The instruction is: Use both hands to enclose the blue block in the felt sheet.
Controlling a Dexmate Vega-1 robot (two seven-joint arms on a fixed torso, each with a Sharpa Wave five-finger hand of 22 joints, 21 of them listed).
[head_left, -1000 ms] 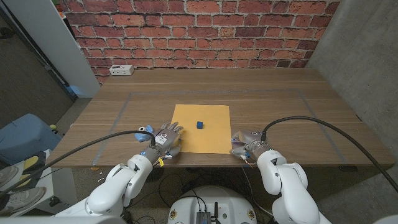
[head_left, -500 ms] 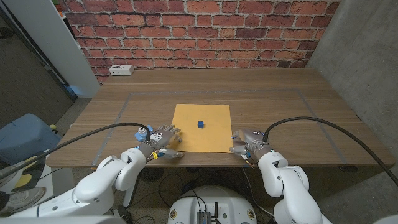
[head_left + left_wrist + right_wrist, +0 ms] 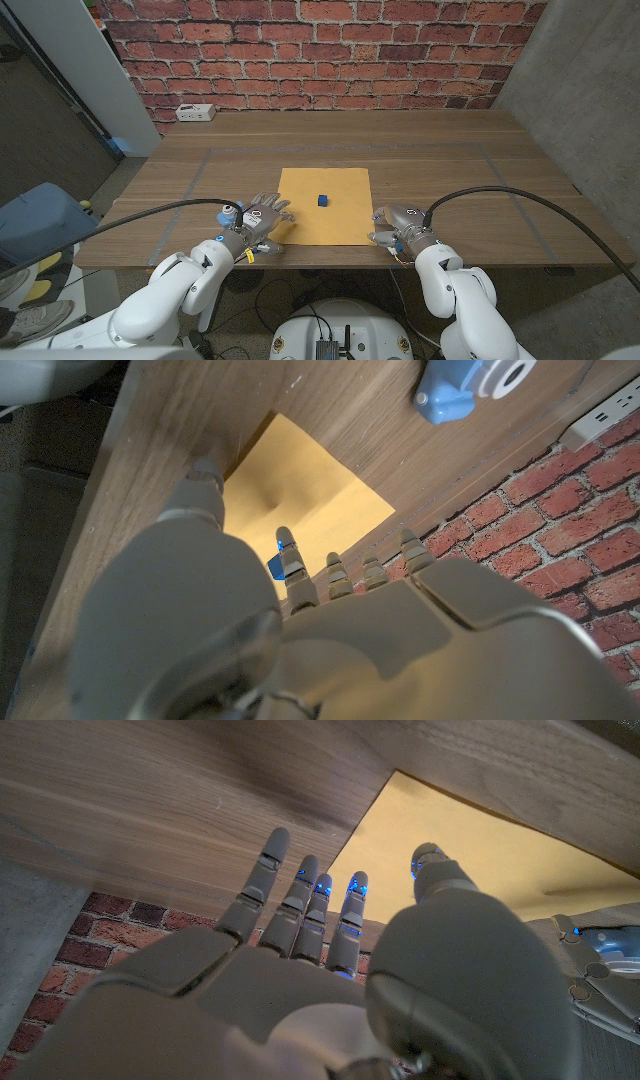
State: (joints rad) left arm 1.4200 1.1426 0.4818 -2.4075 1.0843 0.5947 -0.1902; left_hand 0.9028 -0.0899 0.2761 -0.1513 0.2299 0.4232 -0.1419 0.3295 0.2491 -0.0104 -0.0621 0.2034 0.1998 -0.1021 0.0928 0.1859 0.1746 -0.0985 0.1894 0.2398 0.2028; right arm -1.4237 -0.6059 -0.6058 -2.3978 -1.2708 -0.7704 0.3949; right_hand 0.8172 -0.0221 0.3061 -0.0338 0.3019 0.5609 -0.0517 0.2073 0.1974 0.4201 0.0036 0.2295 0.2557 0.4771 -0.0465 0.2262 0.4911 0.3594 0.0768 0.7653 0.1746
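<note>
An orange-yellow felt sheet lies flat at the table's near middle, and a small blue block sits on its far half. My left hand is by the sheet's near left corner with fingers spread, fingertips at the sheet's left edge, holding nothing. My right hand is beside the near right corner, fingers apart and empty. In the left wrist view my left hand reaches toward the felt sheet, and the blue block peeks from behind a finger. In the right wrist view my right hand points beside the felt sheet.
A small light-blue object sits on the table just left of my left hand, also in the left wrist view as the light-blue object. A white power strip lies at the far left by the brick wall. The table's front edge runs just behind both hands.
My left arm has swung out to the left and the left hand has shifted slightly at the sheet's near left corner. The right hand, sheet and block stay where they were.
</note>
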